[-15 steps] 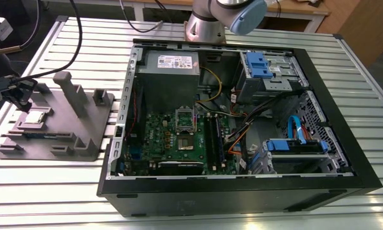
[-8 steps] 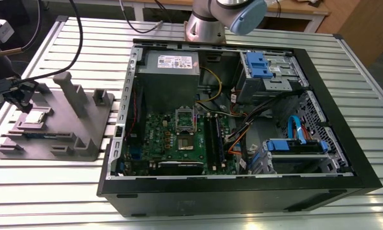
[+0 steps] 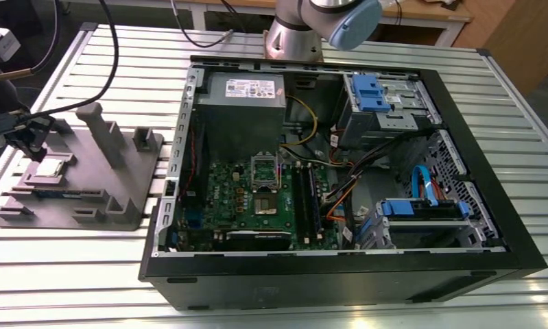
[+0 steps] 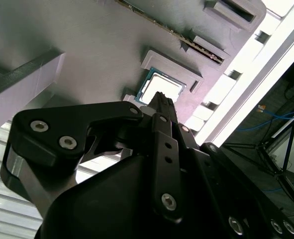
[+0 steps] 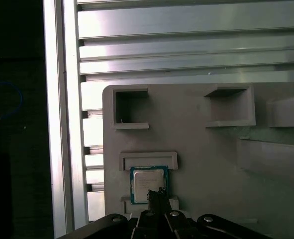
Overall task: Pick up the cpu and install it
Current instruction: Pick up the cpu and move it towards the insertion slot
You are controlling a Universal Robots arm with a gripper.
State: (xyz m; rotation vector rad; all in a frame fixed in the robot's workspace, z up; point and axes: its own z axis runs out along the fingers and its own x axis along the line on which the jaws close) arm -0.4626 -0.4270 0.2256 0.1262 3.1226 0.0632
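The hand (image 5: 156, 194) pointed down, close over the cpu (image 5: 147, 181) lying in the grey holder (image 5: 211, 149), its fingers pressed together, holding nothing.

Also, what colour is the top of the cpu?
Silvery-grey, with a blue-green edge around it; the cpu shows best in the first wrist view.

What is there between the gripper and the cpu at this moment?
Nothing. In the first wrist view the gripper hangs close over the cpu in its grey holder, with no object between.
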